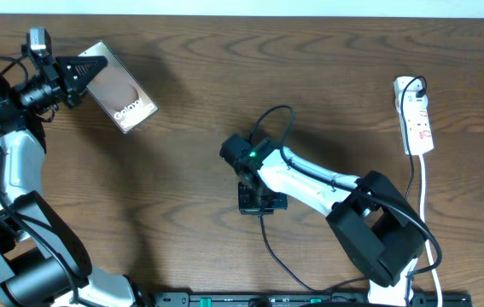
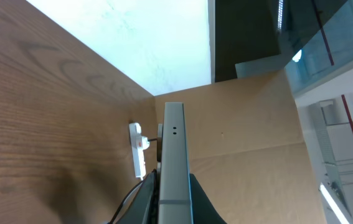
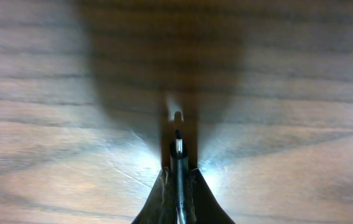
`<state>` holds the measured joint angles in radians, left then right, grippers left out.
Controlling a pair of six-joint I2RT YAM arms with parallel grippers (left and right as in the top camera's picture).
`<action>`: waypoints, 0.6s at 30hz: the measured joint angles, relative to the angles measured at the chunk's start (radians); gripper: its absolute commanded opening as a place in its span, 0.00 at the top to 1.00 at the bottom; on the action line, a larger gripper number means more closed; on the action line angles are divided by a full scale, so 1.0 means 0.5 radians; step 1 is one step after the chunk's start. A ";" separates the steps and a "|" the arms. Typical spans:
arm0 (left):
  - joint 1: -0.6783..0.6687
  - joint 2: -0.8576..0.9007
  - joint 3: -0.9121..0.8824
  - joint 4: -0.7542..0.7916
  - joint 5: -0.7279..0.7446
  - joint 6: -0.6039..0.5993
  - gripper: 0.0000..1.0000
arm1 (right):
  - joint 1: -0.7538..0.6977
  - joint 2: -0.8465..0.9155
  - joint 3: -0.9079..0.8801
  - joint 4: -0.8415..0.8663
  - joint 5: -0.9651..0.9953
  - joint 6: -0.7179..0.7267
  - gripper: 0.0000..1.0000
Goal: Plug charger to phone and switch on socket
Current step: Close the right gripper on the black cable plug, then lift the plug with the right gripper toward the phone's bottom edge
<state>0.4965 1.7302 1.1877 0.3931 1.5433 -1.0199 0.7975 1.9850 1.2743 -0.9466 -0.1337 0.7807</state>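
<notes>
The phone, a light grey slab with a brownish patch and white "Galaxy" lettering, is held at the table's upper left by my left gripper, which is shut on its end. In the left wrist view the phone's grey edge stands between the fingers. My right gripper is at mid-table, shut on the charger. Its small plug tip sticks out past the fingers close above the wood. The thin black charger cable trails toward the front edge. The white socket lies at the far right.
The socket's white cord runs down the right side toward the front. The socket also shows far off in the left wrist view. A black rail lines the table's front edge. A thin black loop arches above the right wrist.
</notes>
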 measured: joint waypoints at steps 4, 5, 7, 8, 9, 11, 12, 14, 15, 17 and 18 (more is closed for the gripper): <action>0.000 0.000 0.000 0.000 0.000 0.000 0.93 | -0.076 0.000 0.001 0.160 -0.187 -0.100 0.99; 0.000 0.000 0.000 0.000 -0.001 0.000 0.92 | -0.102 0.000 0.001 0.228 -0.269 -0.153 0.99; 0.000 0.000 0.000 -0.001 -0.001 0.001 0.93 | -0.163 0.000 0.002 0.385 -0.521 -0.295 0.99; 0.000 0.000 0.000 0.000 0.000 0.001 0.93 | -0.195 0.000 0.006 0.478 -0.688 -0.376 0.99; 0.000 0.000 0.000 0.001 0.000 0.000 0.93 | -0.220 0.000 0.007 0.553 -0.827 -0.436 0.99; 0.000 0.000 0.000 0.000 -0.001 0.001 0.93 | -0.267 0.000 0.012 0.700 -1.125 -0.549 0.99; 0.000 0.000 0.000 0.000 0.000 0.001 0.93 | -0.292 0.000 0.013 0.787 -1.310 -0.613 0.99; 0.000 0.000 0.000 0.000 -0.001 0.001 0.92 | -0.325 0.000 0.017 0.917 -1.583 -0.695 0.99; 0.000 0.000 0.000 0.000 -0.001 0.001 0.93 | -0.341 0.000 0.018 1.000 -1.724 -0.731 0.99; 0.000 0.000 0.000 -0.001 -0.001 0.000 0.92 | -0.361 0.000 0.022 1.142 -1.969 -0.781 0.99; -0.001 0.000 0.000 0.000 0.000 0.000 0.92 | -0.369 0.000 0.023 1.218 -2.084 -0.809 0.99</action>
<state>0.4961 1.7302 1.1877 0.3931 1.5433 -1.0199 0.6128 1.9850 1.2858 -0.3378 -1.1755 0.3759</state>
